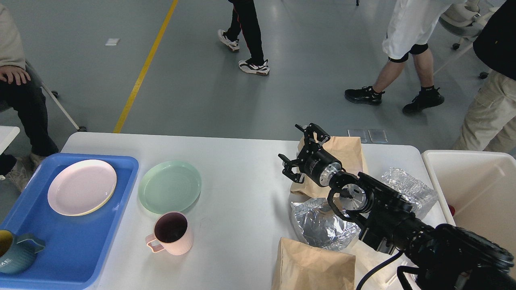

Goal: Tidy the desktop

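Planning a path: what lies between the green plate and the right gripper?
Only bare desktop between green plate and right gripper, in the head view.

Bright even overhead light, soft shadows, sharp focus, floor glare.
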